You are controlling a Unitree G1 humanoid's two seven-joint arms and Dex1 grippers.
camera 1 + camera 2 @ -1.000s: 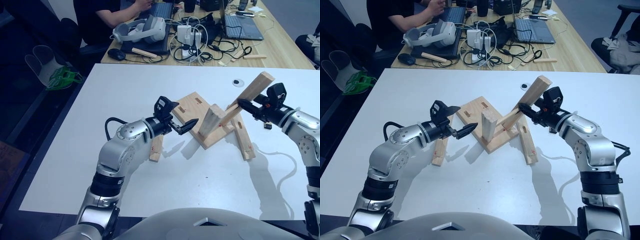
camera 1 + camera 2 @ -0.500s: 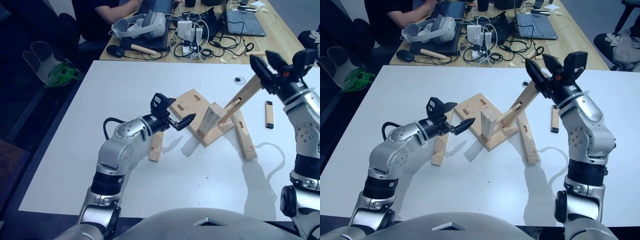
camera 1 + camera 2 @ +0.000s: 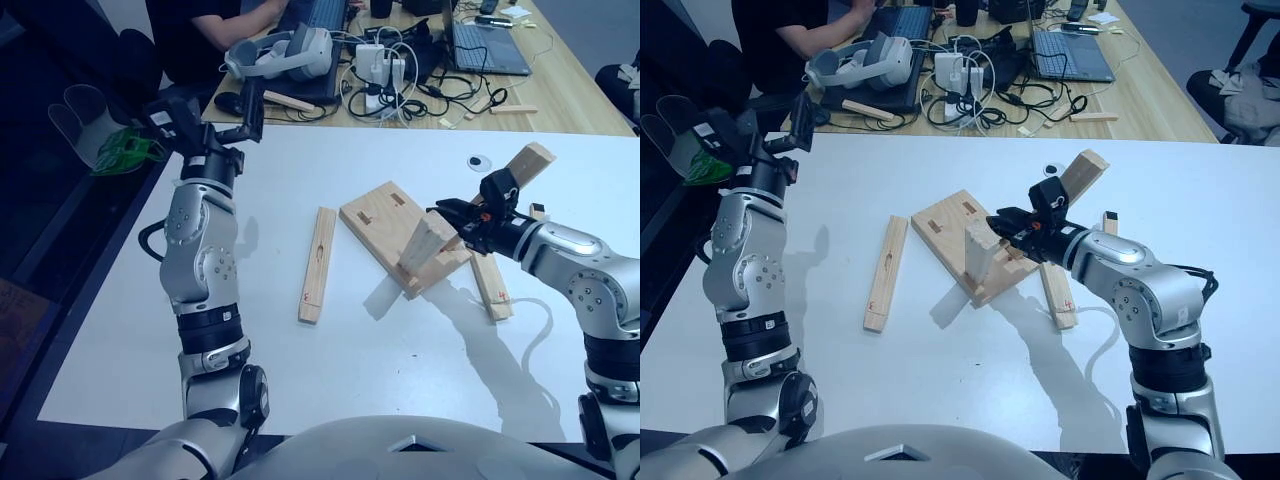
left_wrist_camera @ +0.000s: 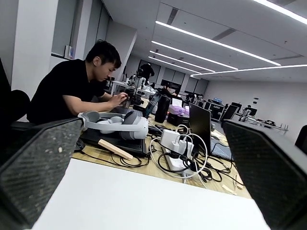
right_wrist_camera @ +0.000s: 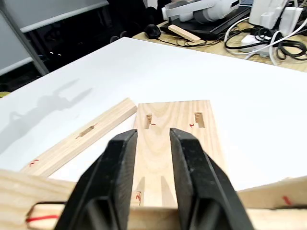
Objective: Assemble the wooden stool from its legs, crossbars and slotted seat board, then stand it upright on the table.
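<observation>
Slotted seat board (image 3: 380, 220) is found mid-counter (image 3: 330, 400), one leg (image 3: 425, 240) stood upright on it; a second leg (image 3: 318, 265) is laid flat near its left. Right gripper (image 5: 153, 136) is held over the board, fingers narrowly apart, nothing clamped. Left gripper (image 4: 151, 143) is raised at the far-left edge, spread wide.

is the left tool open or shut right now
Open. The left tool has its two fingers spread wide apart in the left wrist view, with nothing held between them.
</observation>
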